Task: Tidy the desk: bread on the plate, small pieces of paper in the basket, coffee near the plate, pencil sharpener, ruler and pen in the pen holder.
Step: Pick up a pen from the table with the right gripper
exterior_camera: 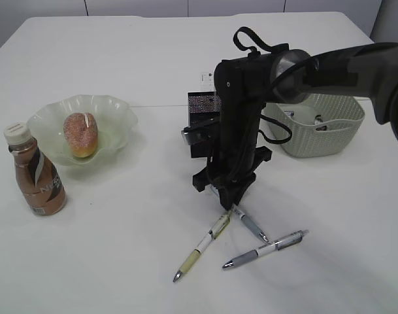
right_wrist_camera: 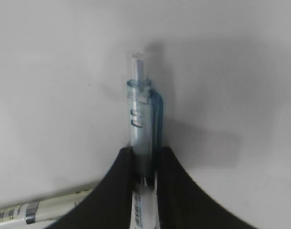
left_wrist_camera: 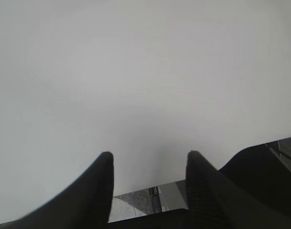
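I have the right gripper point(right_wrist_camera: 145, 164) pinching a clear blue-tinted retractable pen point(right_wrist_camera: 143, 124) — smooth plastic barrel, clicker end pointing away from the wrist. It lies on the matte white table point(exterior_camera: 120, 261) beside a cream-barrelled pen point(exterior_camera: 202, 247) and a grey one point(exterior_camera: 267, 249). The left gripper point(left_wrist_camera: 150, 164) stands spread over bare tabletop — open room all around.

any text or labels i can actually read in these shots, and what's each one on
Coffee bottle: white lettering down the brown label, seemingly "NES...", the rest too blurred to read.
Clear-blue pen between the right gripper's fingers: a small dark mark on the barrel, unreadable.
Yellowish pen beside it: a barcode-like print, too small to read.
Black pen holder: speckled pattern only, no text.
Left wrist view: none.
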Tool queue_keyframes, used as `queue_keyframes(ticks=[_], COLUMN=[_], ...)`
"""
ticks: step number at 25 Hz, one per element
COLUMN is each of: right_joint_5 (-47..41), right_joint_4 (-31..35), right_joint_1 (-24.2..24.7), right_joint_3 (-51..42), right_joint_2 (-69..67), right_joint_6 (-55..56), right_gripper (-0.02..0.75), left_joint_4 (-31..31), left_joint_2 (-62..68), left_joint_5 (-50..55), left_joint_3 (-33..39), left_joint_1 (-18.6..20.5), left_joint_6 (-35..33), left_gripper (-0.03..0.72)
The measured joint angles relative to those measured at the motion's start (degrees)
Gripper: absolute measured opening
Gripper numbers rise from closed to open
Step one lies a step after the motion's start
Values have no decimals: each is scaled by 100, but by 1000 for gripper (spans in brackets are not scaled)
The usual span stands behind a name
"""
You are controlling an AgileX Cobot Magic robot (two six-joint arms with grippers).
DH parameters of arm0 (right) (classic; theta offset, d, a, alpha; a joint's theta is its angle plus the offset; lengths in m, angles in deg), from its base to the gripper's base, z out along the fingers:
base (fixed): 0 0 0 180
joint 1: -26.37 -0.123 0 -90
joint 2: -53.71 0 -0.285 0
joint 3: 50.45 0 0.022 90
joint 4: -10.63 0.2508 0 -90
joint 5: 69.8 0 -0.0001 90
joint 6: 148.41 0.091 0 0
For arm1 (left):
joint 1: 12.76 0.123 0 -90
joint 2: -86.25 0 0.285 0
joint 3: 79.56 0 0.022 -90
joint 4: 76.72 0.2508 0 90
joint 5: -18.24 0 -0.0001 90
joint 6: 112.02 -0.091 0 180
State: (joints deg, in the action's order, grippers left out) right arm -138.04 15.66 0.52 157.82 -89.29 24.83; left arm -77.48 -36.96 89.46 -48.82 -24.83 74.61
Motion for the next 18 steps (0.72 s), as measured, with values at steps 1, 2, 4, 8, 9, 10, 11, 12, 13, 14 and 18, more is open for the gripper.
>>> queue_keyframes(ticks=[1,2,4,8,9,10,11,12,13,14,18], right_joint_5=[-12,-21,-46,-59,-59,-59,-69,-67,-67,-81,-104], right_joint_4=[0,0,0,0,0,-10,-10,-10,-10,-10,-10], right_joint_1=[0,0,0,0,0,0,0,0,0,0,0], right_joint_3=[0,0,11,11,11,11,11,11,11,11,46], right_joint_2=[-10,-9,-9,-9,-9,-9,2,28,50,95,286], right_joint_6=[0,12,52,149,162,176,202,228,255,291,368], right_gripper=[108,108,108,108,108,108,108,108,108,108,108], left_joint_4=[0,0,0,0,0,0,0,0,0,0,0], left_joint_2=[0,0,0,0,0,0,0,0,0,0,0], left_joint_5=[0,0,0,0,0,0,0,0,0,0,0], left_joint_3=[0,0,0,0,0,0,0,0,0,0,0], left_joint_1=[0,0,0,0,0,0,0,0,0,0,0], left_joint_6=[0,0,0,0,0,0,0,0,0,0,0], left_gripper=[354,354,354,354,354,354,354,354,354,354,354])
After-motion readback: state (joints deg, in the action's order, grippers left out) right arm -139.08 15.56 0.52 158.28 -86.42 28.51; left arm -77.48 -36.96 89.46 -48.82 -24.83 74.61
